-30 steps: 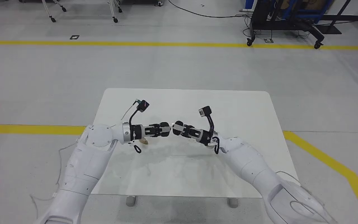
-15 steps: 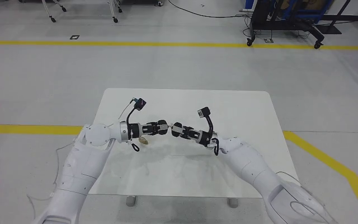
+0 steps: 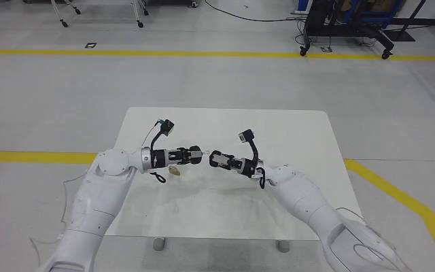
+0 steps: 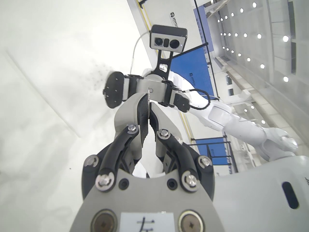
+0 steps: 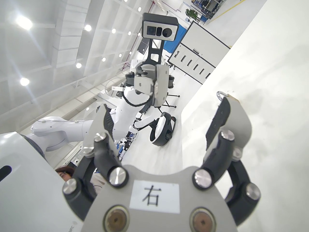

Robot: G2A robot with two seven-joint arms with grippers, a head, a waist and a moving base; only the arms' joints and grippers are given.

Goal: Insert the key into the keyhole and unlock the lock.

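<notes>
A white table [image 3: 299, 129] stands over a yellow floor line [image 3: 41, 157], dark cart [image 3: 353, 17] beyond.

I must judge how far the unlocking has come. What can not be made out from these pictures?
- Keyhole: in the top view the lock is too small, a tan spot by the left arm; in the right wrist view a finger of the right gripper hides most of it.
- Key's blade: in the left wrist view the left gripper covers the key, seen edge-on.
</notes>
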